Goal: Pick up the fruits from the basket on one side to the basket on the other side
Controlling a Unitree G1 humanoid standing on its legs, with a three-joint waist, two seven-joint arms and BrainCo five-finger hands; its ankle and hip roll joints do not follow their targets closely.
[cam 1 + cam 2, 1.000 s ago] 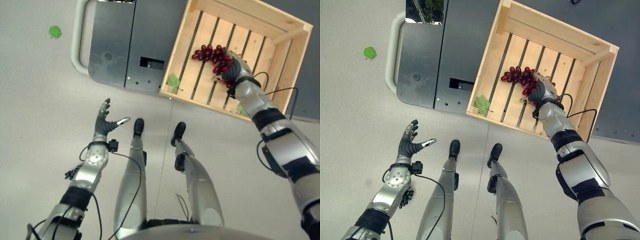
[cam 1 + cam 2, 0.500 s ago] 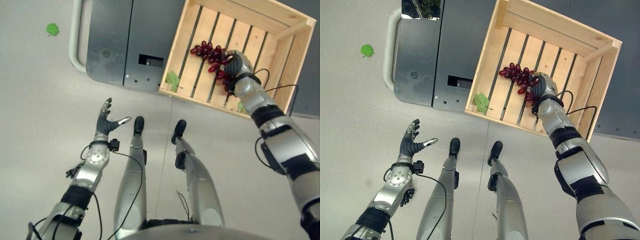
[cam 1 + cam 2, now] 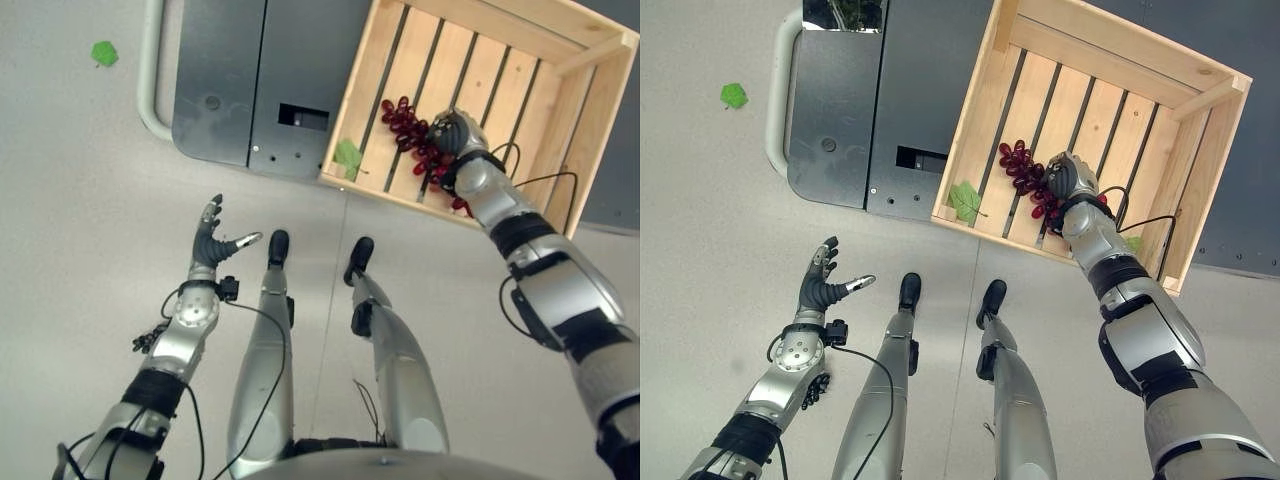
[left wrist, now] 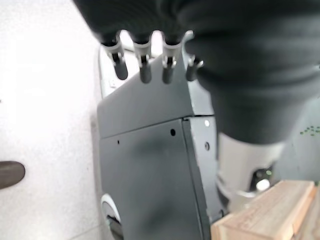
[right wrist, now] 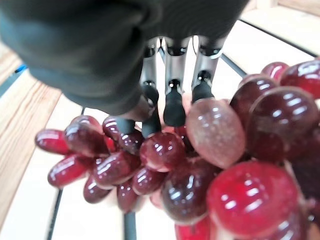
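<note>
The grapes [image 3: 1028, 172] are being gripped by the curled fingers of the right hand [image 3: 1072, 178] inside the crate [image 3: 1200, 110]; loose berries may be dropped if squeezed. The left hand [image 3: 818, 288] is being held open, empty.

Floor [image 3: 80, 200]: pale grey, smooth, evenly lit. Cabinet [image 3: 250, 70]: dark grey metal, in panels, with a small rectangular cut-out and a few screws. Handle [image 3: 150, 70]: light grey tube, curved (along the cabinet's left side). Leaf [image 3: 104, 53]: green, flat on the floor, well apart from the cabinet.
</note>
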